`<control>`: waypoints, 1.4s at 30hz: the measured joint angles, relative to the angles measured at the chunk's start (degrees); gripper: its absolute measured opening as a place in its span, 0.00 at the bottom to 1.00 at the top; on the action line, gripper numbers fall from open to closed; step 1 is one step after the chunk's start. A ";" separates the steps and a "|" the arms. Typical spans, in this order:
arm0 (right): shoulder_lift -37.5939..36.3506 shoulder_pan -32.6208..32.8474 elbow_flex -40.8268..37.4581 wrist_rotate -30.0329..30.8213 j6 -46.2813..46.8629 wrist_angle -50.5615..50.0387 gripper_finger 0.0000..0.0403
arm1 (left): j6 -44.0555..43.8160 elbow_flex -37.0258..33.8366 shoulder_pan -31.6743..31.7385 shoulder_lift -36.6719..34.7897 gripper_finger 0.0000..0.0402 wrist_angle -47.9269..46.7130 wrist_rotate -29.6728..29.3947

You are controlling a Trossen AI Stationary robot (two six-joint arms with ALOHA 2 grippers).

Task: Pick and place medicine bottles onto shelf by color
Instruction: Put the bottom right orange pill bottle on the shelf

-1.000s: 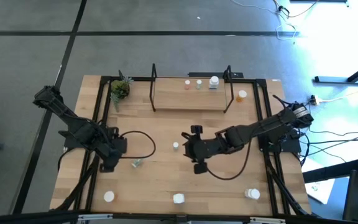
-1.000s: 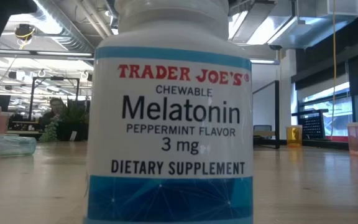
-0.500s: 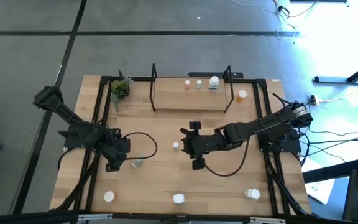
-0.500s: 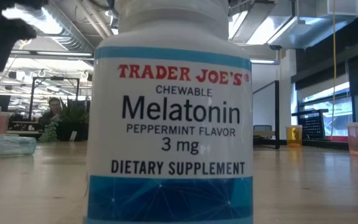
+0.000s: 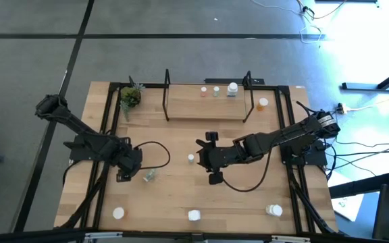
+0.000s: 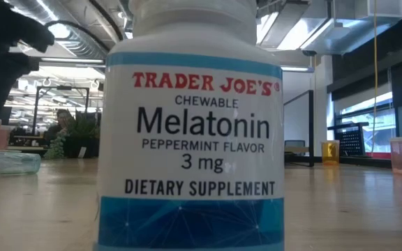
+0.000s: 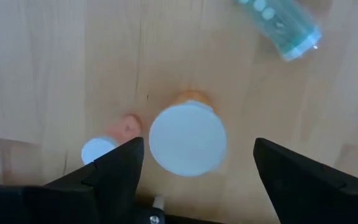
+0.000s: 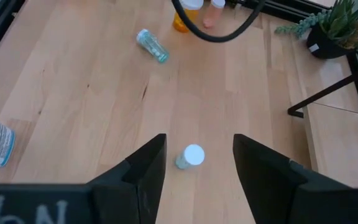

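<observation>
An orange medicine bottle [image 7: 187, 138] with a white cap stands upright on the table. My left gripper [image 7: 197, 163] hangs open above it and points down, one finger on each side of the cap, apart from it. A small pinkish bottle [image 7: 104, 146] stands close by, and a pale green one [image 5: 148, 177] lies on its side. My right gripper [image 5: 210, 158] hovers open at mid-table over a small pale green bottle [image 8: 190, 155] that stands upright. The shelf [image 5: 204, 108] at the far side carries three bottles [image 5: 215, 90].
A potted plant [image 5: 130, 98] stands at the far left. An orange bottle [image 5: 263, 104] stands right of the shelf. White bottles [image 5: 118, 213] [image 5: 194, 215] [image 5: 273, 210] stand along the near edge; the middle one [image 6: 190, 132] fills the low view. A black cable [image 5: 155, 152] loops beside my left gripper.
My left gripper has come down and a little toward the table's right, over the orange bottle, still open. The bottles have kept their places.
</observation>
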 joint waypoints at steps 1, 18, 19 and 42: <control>0.00 0.00 0.00 0.00 0.00 -0.02 0.47 | 0.00 -0.33 0.52 0.00 0.74 0.58 0.01; 0.00 0.00 0.00 -0.04 -0.12 -0.08 0.47 | 2.40 -5.00 5.83 0.00 0.74 5.26 3.18; 0.00 0.00 0.00 -0.03 -0.14 -0.11 0.47 | 2.48 -5.03 6.02 0.00 0.74 5.47 3.18; 0.02 -0.17 0.00 -0.02 0.00 -0.11 0.47 | 4.53 -5.04 6.61 0.00 0.74 5.11 0.11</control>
